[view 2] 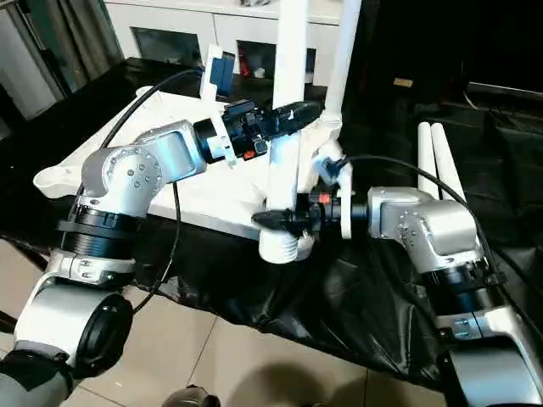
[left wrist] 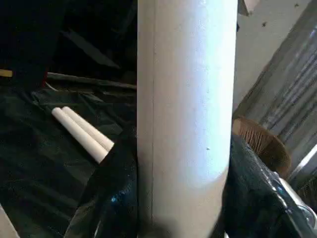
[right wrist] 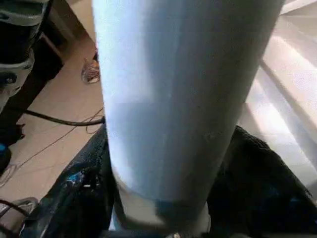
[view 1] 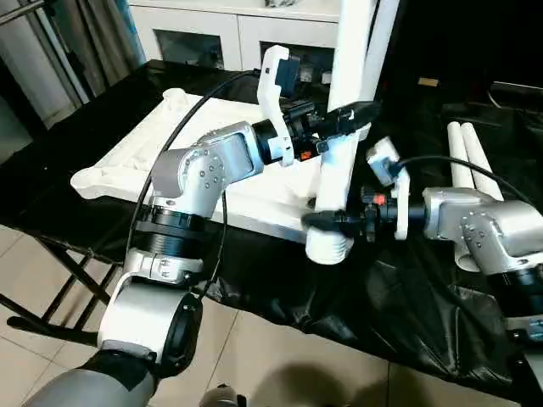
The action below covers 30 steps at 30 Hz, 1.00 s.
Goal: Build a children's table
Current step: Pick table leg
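The children's table's white tabletop (view 1: 170, 144) lies underside up on the black-covered work table. A long white leg (view 1: 339, 161) stands upright in its near right corner socket (view 1: 328, 248). My left gripper (view 1: 352, 114) is shut on this leg at mid height, with a black finger (left wrist: 111, 198) on each side. Just above the socket, my right gripper (view 1: 327, 220) reaches in from the right. Its fingers (right wrist: 74, 193) flank the leg and stand open. A second leg (view 2: 344, 51) stands upright at the corner behind.
Two spare white legs (view 1: 467, 161) lie side by side on the black cover, behind my right arm. A white glass-door cabinet (view 1: 212, 34) stands beyond the table. The work table's front edge (view 1: 254, 297) runs just below the socket, with tiled floor beneath.
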### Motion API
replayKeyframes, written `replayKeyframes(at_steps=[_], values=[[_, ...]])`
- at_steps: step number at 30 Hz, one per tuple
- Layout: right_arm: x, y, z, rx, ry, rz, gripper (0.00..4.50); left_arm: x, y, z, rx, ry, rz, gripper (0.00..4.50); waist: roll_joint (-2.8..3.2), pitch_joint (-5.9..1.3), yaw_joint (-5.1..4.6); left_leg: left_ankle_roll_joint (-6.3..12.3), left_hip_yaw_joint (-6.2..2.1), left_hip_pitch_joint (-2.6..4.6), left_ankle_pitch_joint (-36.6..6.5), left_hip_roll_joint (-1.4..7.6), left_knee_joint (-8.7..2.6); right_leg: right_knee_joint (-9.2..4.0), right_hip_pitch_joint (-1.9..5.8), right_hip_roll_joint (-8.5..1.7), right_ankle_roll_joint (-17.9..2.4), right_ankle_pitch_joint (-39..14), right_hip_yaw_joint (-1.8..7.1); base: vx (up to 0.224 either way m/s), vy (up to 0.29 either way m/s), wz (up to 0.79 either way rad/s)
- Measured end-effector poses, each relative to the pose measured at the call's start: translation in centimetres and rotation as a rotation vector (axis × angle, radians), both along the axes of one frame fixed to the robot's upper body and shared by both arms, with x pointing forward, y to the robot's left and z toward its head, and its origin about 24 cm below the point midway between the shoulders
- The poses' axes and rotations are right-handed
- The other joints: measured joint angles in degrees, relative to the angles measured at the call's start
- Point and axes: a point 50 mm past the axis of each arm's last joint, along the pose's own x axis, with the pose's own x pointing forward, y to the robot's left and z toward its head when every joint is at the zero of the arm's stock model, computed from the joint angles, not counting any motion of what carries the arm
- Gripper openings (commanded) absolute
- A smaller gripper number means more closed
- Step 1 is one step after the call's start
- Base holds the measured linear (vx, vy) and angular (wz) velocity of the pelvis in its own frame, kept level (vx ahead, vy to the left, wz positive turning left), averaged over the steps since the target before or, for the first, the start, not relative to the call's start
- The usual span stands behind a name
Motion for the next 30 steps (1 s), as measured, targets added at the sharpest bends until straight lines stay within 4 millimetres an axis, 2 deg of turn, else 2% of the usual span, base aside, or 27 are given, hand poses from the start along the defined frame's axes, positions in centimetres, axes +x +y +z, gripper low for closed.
replayKeyframes(at_steps=[1, 6, 7, 13, 15, 17, 20, 22, 27, 30], values=[[0.0, 0.0, 0.0, 0.001, 0.002, 0.0, 2.86, 0.0, 0.0, 0.0, 0.0, -0.002, -0.004, 1.8, 0.0, 0.0, 0.0, 0.0, 0.0, 0.0, 0.0, 0.0, 0.0, 0.0, 0.0, 0.0, 0.0, 0.0, 0.0, 0.0, 0.0, 0.0], [0.0, 0.2, 0.0, 0.014, 0.002, 0.012, 2.61, 0.0, 0.1, 0.1, 0.001, -0.007, -0.007, 1.8, 0.01, -0.01, -0.01, 0.0, 0.0, 0.0, 0.0, 0.0, 0.0, 0.0, 0.0, 0.0, 0.0, 0.0, 0.0, 0.0, 0.0, 0.0], [0.0, 0.3, -0.1, 0.02, 0.003, 0.014, 2.39, 0.0, 0.1, 0.1, 0.001, -0.008, -0.009, 1.8, 0.01, -0.01, -0.01, 0.0, 0.0, 0.0, 0.0, 0.01, 0.0, 0.01, -0.01, 0.0, 0.0, 0.0, 0.0, 0.0, 0.0, 0.0], [0.0, 0.5, -0.1, 0.032, 0.004, 0.023, 1.97, 0.0, 0.2, 0.1, 0.004, -0.01, -0.006, 1.8, 0.02, -0.01, 0.0, 0.0, 0.0, 0.0, 0.0, 0.01, 0.03, 0.02, 0.0, 0.0, -0.26, 0.15, 0.0, 0.0, 0.0, 0.0], [0.0, 0.5, -0.1, 0.032, 0.003, 0.023, 1.94, 0.0, 0.3, 0.1, 0.007, -0.011, -0.004, 1.8, 0.02, -0.01, 0.02, 0.0, 0.0, 0.0, 0.0, 0.01, 0.04, 0.02, 0.0, 0.0, -0.32, 0.19, 0.0, 0.0, 0.0, 0.0], [0.0, 0.6, -0.1, 0.034, -0.003, 0.018, 1.91, 0.1, 0.1, 0.2, 0.018, -0.026, -0.002, 2.36, 0.02, -0.01, 0.02, 0.0, 0.0, 0.0, 0.0, 0.01, 0.05, 0.01, 0.0, 0.0, -0.23, 0.15, 0.0, 0.0, 0.0, 0.0], [0.2, 0.6, 0.1, 0.049, -0.019, -0.002, 1.91, 0.1, 0.0, 0.6, 0.008, -0.036, -0.004, 2.56, 0.02, -0.01, 0.03, 0.01, 0.0, 0.0, 0.01, 0.01, 0.06, 0.01, 0.01, 0.0, -0.22, 0.15, 0.0, 0.0, 0.0, 0.0], [0.2, 0.7, 0.0, 0.065, -0.025, -0.019, 1.91, 0.2, -0.1, 0.8, -0.009, -0.048, 0.003, 2.85, 0.02, -0.01, 0.03, 0.01, 0.0, 0.0, 0.01, 0.01, 0.06, 0.01, 0.01, 0.0, -0.22, 0.16, 0.0, 0.0, 0.0, 0.0], [0.3, 0.7, -0.8, 0.102, -0.024, -0.103, 1.91, 0.9, 0.9, 2.1, -0.067, -0.192, 0.131, 2.96, 0.02, -0.01, -0.16, 0.01, 0.0, 0.0, 0.01, 0.01, 0.06, 0.02, -0.01, 0.0, -0.22, 0.17, 0.0, 0.0, 0.0, 0.0], [0.8, 0.7, -0.8, 0.165, -0.066, -0.213, 1.91, 1.5, 1.9, 2.4, -0.062, -0.245, 0.235, 2.96, 0.01, -0.02, -0.28, -0.02, -0.01, 0.04, 0.03, 0.03, 0.05, 0.04, 0.0, 0.01, -0.08, 0.08, 0.0, 0.0, 0.0, 0.0]])
